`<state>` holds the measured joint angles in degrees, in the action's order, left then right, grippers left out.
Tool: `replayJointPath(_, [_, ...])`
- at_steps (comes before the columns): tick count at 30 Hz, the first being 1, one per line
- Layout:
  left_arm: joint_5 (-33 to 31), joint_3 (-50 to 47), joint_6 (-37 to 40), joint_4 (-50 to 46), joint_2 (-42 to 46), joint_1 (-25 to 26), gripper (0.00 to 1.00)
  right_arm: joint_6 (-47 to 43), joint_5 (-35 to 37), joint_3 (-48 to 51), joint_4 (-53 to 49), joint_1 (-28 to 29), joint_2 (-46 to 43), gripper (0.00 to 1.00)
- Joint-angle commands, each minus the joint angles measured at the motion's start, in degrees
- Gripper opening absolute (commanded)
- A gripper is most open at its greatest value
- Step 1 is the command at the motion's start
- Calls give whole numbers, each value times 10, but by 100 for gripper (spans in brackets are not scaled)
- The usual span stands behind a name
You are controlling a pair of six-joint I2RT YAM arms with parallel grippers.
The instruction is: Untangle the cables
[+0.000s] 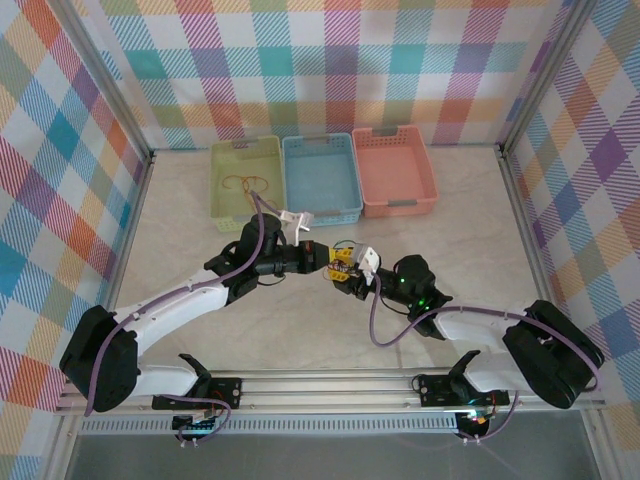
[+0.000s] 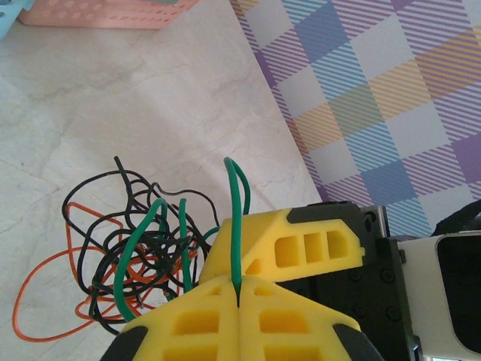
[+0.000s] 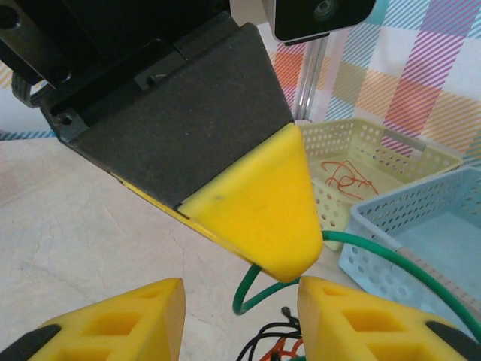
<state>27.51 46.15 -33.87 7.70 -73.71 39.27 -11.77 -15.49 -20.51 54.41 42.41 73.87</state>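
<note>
The desk [image 1: 300,330] is a pale beige slab with a faint marbled veining, matte, and it carries only soft shadows under even, bright light. Cloth walls close it in on three sides: the far wall [image 1: 330,70], the left wall [image 1: 60,180] and the right wall [image 1: 590,170], all in one pastel plaid of orange, teal, purple, yellow and white. Slanting aluminium posts stand at the far left corner [image 1: 105,85] and the far right corner [image 1: 542,75]. Metal strips edge the desk on the left [image 1: 130,220] and right [image 1: 520,220]. A slotted aluminium rail [image 1: 330,383] runs along the near edge, with a dark grey surface [image 1: 330,450] below it.
</note>
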Motion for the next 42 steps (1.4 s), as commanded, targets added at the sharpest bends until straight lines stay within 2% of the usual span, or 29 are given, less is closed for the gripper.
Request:
replayJointPath(1, [20,8,-2,23,-4,9,0,-27,-2,1,34,4,16,45])
replayJointPath(16, [46,24,7,20,-20,24,0,-41,-10,-23,28,4,53,36])
replayJointPath(22, [38,23,12,15,-10,26,0,-40,-20,-30,16,4,61,27])
replayJointPath(26, [37,17,14,21,6,26,0,-41,-24,-44,-18,4,66,23])
replayJointPath(42, [32,9,-8,10,111,26,0,-41,9,-82,-103,4,83,20])
